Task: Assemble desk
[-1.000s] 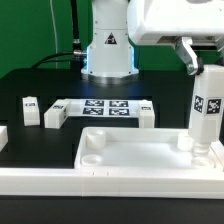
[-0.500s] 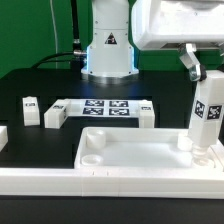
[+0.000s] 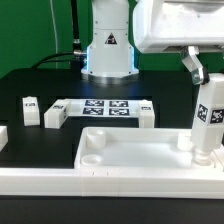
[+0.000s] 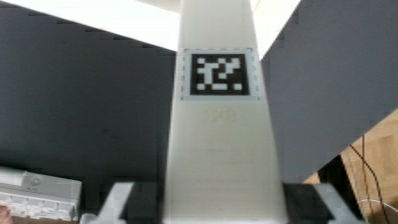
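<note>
Claw (image 3: 198, 72) is clamped on the top of a leg (image 3: 210, 118), which stands right below it in a corner of the tabletop (image 3: 135, 150), a little tilted; I think this grip lets it twist the leg in.

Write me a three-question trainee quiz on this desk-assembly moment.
1. True or false: the hand is shut on the upright leg.
2. Where on the tabletop is that leg's lower end? A: mid-tray; B: at its corner on the exterior view's right; C: at its corner on the exterior view's left.
3. Fill in: the corner socket on the exterior view's left holds ____.
Key: 1 true; 2 B; 3 nothing.
</note>
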### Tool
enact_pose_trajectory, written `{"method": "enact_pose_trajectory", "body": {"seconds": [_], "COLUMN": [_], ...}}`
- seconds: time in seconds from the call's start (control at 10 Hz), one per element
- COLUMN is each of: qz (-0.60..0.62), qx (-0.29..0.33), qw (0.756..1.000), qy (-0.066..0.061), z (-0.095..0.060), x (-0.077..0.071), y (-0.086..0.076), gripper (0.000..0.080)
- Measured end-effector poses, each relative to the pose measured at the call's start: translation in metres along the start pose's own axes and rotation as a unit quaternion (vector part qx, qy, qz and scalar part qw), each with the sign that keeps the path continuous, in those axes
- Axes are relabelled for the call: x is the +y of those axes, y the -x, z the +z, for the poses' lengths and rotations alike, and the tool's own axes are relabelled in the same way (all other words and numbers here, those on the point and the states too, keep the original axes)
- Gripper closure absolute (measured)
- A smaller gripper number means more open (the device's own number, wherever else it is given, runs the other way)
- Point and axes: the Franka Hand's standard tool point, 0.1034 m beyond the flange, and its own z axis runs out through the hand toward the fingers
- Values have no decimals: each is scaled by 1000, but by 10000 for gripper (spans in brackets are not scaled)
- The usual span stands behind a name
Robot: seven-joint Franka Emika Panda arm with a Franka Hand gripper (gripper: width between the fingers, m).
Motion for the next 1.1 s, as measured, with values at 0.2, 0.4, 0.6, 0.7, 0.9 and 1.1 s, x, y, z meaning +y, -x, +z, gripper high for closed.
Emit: {"method": "enact_pose_trajectory", "body": {"seconds": [0.2,0.4,0.6,0.7,0.9,1.1], "qz": [0,-2,-2,-2,-2,-2], "qx": [-2,-3,-1,1,5,2], "qw": [1000,1000,1000,1000,1000,1000], "qy": [-1,-3,-2,-2,-1,-2], "z": [4,6,6,6,8,12], "x": [-1,-4,-5,-5,-5,-6], "y": [2,4,6,6,8,12], "gripper": [509,509,509,509,509,509]}}
